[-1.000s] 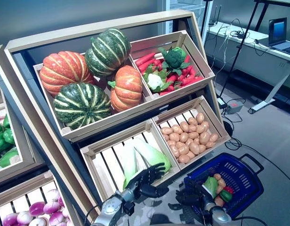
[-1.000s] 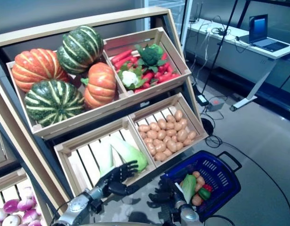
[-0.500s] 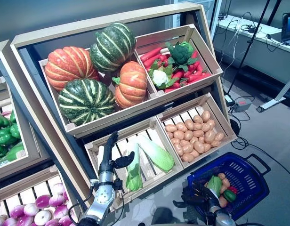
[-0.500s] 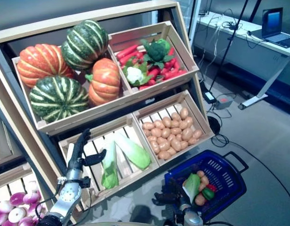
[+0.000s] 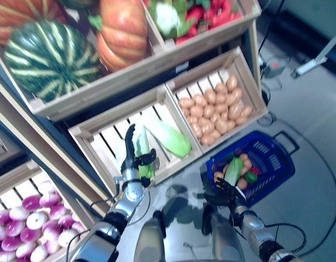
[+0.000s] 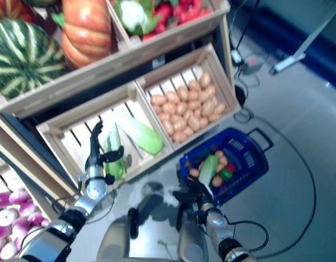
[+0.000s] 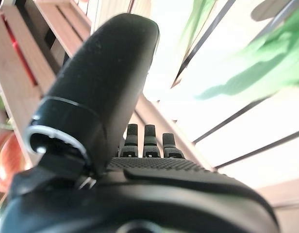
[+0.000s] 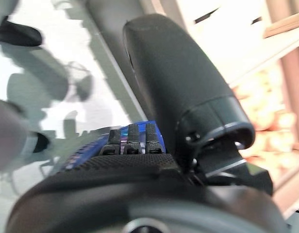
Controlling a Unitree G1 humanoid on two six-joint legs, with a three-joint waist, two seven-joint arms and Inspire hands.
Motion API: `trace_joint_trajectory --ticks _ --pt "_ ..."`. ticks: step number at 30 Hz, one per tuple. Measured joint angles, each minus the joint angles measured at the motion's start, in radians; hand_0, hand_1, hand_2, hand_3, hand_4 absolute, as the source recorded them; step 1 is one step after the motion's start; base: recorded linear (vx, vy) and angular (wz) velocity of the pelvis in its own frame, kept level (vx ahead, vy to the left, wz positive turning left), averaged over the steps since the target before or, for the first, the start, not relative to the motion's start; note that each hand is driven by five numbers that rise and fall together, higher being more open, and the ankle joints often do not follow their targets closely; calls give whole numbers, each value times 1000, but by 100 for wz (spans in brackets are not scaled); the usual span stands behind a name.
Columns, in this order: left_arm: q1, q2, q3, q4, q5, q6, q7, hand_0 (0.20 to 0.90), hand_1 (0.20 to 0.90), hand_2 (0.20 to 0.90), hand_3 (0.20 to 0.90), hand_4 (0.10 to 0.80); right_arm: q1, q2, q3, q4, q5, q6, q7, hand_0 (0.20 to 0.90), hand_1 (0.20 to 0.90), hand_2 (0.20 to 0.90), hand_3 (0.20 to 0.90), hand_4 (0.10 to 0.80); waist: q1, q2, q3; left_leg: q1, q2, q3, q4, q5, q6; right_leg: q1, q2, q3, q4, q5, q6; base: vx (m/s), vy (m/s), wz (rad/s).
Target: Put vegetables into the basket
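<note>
Dark hands, nearest to us, both open and empty.
We see the right hand with fingers spread at the near rim of the blue basket, which holds a leafy green and small vegetables. Our left hand stands with straight fingers at the front edge of the slatted crate, beside two cabbages. Beyond lie the potatoes, then pumpkins.

Dark green with pale stripes on the squash. Orange on the ribbed pumpkin. Light brown on the potatoes. Blue on the basket. Purple and white on the onions. Pale green on the cabbage.
</note>
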Motion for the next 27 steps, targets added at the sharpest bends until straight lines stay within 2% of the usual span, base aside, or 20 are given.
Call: trace_joint_trajectory --ticks 3,5,10,12,16,21,27 --pt "-31 -1 13 21 -58 8 7 900 900 900 900 800 -10 -3 5 0 7 0 -11 900 900 900 900 800 -19 7 19 -75 16 -27 138 -52 -13 -65 -4 0 120 -62 -12 -53 45 8" --pt "-62 2 16 31 -69 10 24 900 900 900 900 800 -14 -10 5 -2 23 0 -20 900 900 900 900 800 -23 -9 31 -112 19 -33 201 -74 -18 -110 -7 15 189 -88 -16 -35 54 -3" --pt "-145 14 28 58 -111 34 74 900 900 900 900 800 -30 -45 4 -37 38 0 -56 900 900 900 900 800 -39 -24 60 -190 34 -38 316 -113 -15 -185 -9 30 288 -112 -23 5 53 -7" --pt "-168 30 72 86 -138 47 117 900 900 900 900 800 -42 -46 3 -47 38 -1 -60 900 900 900 900 800 -63 -34 71 -212 42 -37 358 -129 -15 -210 -7 39 320 -120 -27 31 55 -10" --pt "-198 38 103 130 -161 62 175 900 900 900 900 800 -34 -49 0 -44 38 -1 -60 900 900 900 900 800 -74 -35 76 -241 45 -38 395 -142 -13 -241 -8 48 355 -129 -26 16 43 -3" --pt "-244 65 106 147 -161 110 288 900 900 900 900 800 -32 -49 -2 -38 38 -8 -60 900 900 900 900 800 -74 -36 77 -291 46 -49 431 -144 -12 -289 -9 48 391 -135 -33 -2 9 0" --pt "-281 64 101 183 -165 172 321 900 900 900 900 800 -36 -51 -1 -34 38 -15 -60 900 900 900 900 800 -77 -36 77 -294 47 -54 432 -145 -15 -290 -8 45 393 -136 -35 0 0 0"
